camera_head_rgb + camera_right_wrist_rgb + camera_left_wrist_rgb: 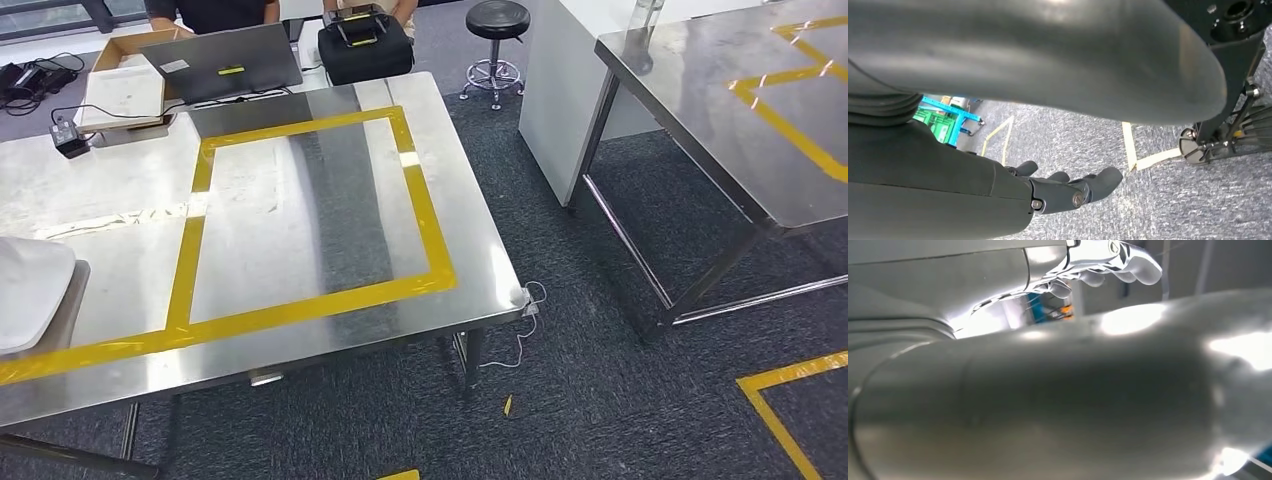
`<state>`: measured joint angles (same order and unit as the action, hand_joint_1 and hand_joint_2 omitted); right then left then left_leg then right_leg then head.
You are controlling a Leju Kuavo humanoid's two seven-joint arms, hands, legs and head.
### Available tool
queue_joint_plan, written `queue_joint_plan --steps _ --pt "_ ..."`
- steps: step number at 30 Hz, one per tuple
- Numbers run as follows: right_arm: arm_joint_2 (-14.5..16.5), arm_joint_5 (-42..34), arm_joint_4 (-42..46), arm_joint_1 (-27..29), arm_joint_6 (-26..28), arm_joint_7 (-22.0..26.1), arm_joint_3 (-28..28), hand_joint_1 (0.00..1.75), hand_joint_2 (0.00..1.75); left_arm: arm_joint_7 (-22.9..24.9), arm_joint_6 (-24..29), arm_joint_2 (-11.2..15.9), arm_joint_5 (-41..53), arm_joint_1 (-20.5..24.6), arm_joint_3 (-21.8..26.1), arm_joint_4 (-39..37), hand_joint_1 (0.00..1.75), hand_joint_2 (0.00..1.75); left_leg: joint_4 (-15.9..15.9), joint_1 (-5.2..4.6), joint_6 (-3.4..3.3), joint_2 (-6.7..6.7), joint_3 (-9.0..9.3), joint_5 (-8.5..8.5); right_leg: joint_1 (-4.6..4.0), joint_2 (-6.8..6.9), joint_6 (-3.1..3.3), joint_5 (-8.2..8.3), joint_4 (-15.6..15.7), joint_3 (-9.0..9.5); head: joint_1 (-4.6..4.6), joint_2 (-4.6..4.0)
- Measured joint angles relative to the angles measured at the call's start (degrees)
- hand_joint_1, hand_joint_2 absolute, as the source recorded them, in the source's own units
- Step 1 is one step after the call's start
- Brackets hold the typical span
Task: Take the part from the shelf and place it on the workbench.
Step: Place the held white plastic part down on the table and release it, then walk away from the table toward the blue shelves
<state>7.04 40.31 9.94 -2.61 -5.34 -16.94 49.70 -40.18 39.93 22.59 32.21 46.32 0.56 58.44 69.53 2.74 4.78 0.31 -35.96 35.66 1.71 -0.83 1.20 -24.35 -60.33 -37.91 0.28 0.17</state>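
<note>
Both hands hang empty, left hand [1113, 262] and right hand [1068, 190] loosely curled, workbench [300, 200] ahead

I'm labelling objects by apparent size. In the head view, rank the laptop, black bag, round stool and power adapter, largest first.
1. laptop
2. black bag
3. round stool, though it stands farther off
4. power adapter

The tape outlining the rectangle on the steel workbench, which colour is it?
Yellow tape on the workbench; the head view shows it best.
</note>
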Motion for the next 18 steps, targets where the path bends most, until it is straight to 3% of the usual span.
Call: queue_joint_plan --steps 2,3,5,7,9,11,12,13,15,16,17,18 --pt "0.0 0.0 0.0 0.0 0.0 0.0 0.2 0.00 0.00 0.0 0.0 -0.4 0.8 -2.3 -0.1 3.0 0.00 0.00 3.9 -0.61 -0.67 -0.04 -0.81 1.67 -0.53 -0.05 0.30 0.69 0.0 -0.83 0.01 0.00" --pt "0.0 -0.1 0.0 0.0 0.0 0.0 0.3 0.00 0.00 0.0 0.0 -0.6 1.2 -3.3 -0.1 4.4 0.00 0.00 2.8 -0.90 -1.18 -0.05 0.23 1.03 -0.79 -0.09 0.36 1.09 0.0 -1.26 0.01 0.00" --pt "0.2 -0.2 0.0 0.0 0.1 0.0 0.5 0.00 0.00 0.0 0.0 -0.9 1.6 -4.5 -0.3 7.1 0.00 0.00 -4.3 -1.61 -2.46 -0.07 4.76 -1.41 -1.15 -0.14 0.29 1.99 0.0 -2.04 0.03 0.00" --pt "0.4 -0.3 0.0 -0.1 0.2 0.0 0.7 0.00 0.00 0.0 0.0 -1.3 1.7 -5.1 -0.4 9.3 0.00 0.00 -9.9 -2.34 -3.33 0.02 7.65 -3.08 -1.38 -0.12 -0.23 2.94 0.1 -2.43 0.00 0.00" --pt "0.6 -0.3 0.0 -0.1 0.2 0.0 0.8 0.00 0.00 0.0 0.0 -1.6 1.6 -5.7 -0.5 10.7 0.00 0.00 -10.7 -2.86 -3.80 0.08 7.46 -3.96 -1.29 -0.07 -1.06 3.93 0.6 -2.44 -0.12 0.00" --pt "0.6 -0.4 0.0 0.0 0.2 0.1 1.0 0.00 0.00 0.0 0.0 -1.9 1.5 -6.4 -0.5 11.8 0.00 0.00 -11.0 -2.71 -4.50 0.16 6.88 -5.29 -1.15 -0.07 -1.80 4.30 0.9 -2.69 -0.25 0.00" --pt "0.7 -0.4 0.0 0.0 0.2 0.1 1.1 0.00 0.00 0.0 0.0 -2.1 1.6 -6.9 -0.5 12.5 0.00 0.00 -11.2 -2.56 -4.93 0.26 6.42 -6.08 -1.16 -0.06 -2.11 3.08 0.2 -3.13 -0.16 0.00" --pt "0.7 -0.4 0.0 0.0 0.2 0.1 1.1 0.00 0.00 0.0 0.0 -2.3 1.6 -7.5 -0.6 13.2 0.00 0.00 -11.4 -2.38 -5.28 0.36 5.80 -6.91 -1.14 -0.03 -2.40 0.75 -1.7 -3.85 -0.01 0.00" --pt "0.7 -0.4 0.0 -0.1 0.2 0.1 1.2 0.00 0.00 0.0 0.0 -2.7 1.9 -9.2 -0.6 15.0 0.00 0.00 -11.3 -2.41 -5.71 0.49 4.15 -8.26 -1.00 0.06 -2.98 -5.31 -8.5 -5.50 0.32 0.00" --pt "0.7 -0.4 0.0 -0.1 0.2 0.2 1.2 0.00 0.00 0.0 0.0 -3.0 2.1 -10.2 -0.6 15.8 0.00 0.00 -11.2 -2.43 -5.70 0.54 3.26 -8.89 -0.95 0.09 -3.23 -7.15 -11.9 -5.96 0.37 0.00" --pt "0.7 -0.4 0.0 -0.1 0.2 0.2 1.2 0.00 0.00 0.0 0.0 -3.2 2.3 -11.3 -0.6 16.6 0.00 0.00 -11.1 -2.45 -5.66 0.58 2.37 -9.48 -0.92 0.12 -3.42 -7.68 -14.1 -5.78 0.38 0.00" --pt "0.7 -0.4 0.0 -0.1 0.2 0.2 1.3 0.00 0.00 0.0 0.0 -3.4 2.6 -12.3 -0.6 17.4 0.00 0.00 -10.9 -2.45 -5.56 0.62 1.48 -10.03 -0.91 0.16 -3.51 -7.05 -14.5 -4.70 0.40 0.00"
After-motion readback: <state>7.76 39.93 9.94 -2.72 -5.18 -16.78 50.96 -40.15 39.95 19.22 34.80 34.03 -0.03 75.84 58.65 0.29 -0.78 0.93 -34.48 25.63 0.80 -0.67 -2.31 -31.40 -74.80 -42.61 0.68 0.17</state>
